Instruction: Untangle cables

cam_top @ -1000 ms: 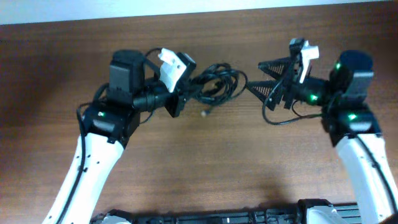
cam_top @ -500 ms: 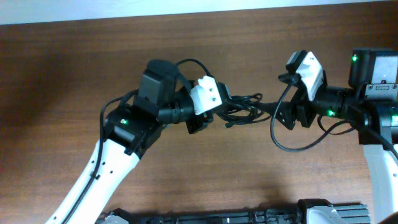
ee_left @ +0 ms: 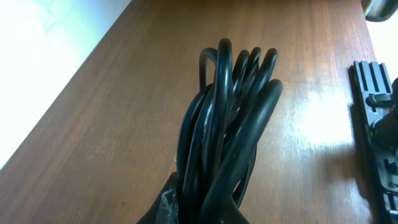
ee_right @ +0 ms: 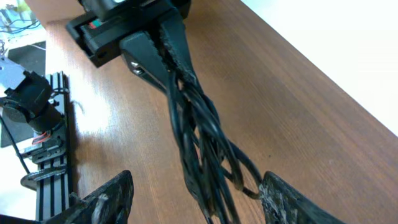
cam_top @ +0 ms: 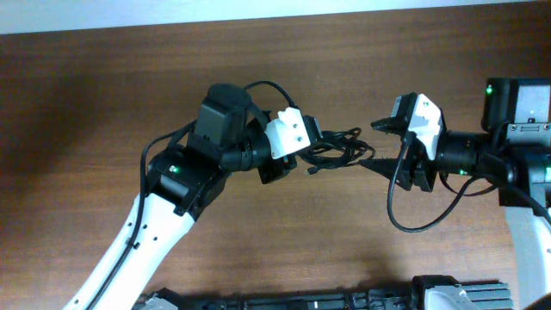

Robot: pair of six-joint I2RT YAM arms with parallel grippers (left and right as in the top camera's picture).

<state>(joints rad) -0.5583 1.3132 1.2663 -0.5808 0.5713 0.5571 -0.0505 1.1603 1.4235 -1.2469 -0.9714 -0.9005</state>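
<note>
The cables (cam_top: 337,148) are a bunch of thin black looped cords hanging in the air between my two grippers. My left gripper (cam_top: 307,155) is shut on one end of the bunch. In the left wrist view the loops (ee_left: 231,118) rise straight out of its jaws (ee_left: 205,214). My right gripper (cam_top: 370,144) stands open around the other end. In the right wrist view the cords (ee_right: 202,149) run down from the left gripper (ee_right: 158,53) into the gap of the right gripper (ee_right: 196,202), and one loop touches the right-hand finger (ee_right: 280,196).
A black rail (cam_top: 344,301) runs along the table's front edge and shows again as a rail (ee_right: 43,155) in the right wrist view. The right arm's own thick wire (cam_top: 413,220) droops over the wood. The table's far edge (cam_top: 275,15) meets a white wall.
The left gripper carried the bunch right and toward the front. The right gripper came in to its free end, and its jaws have narrowed around the cords.
</note>
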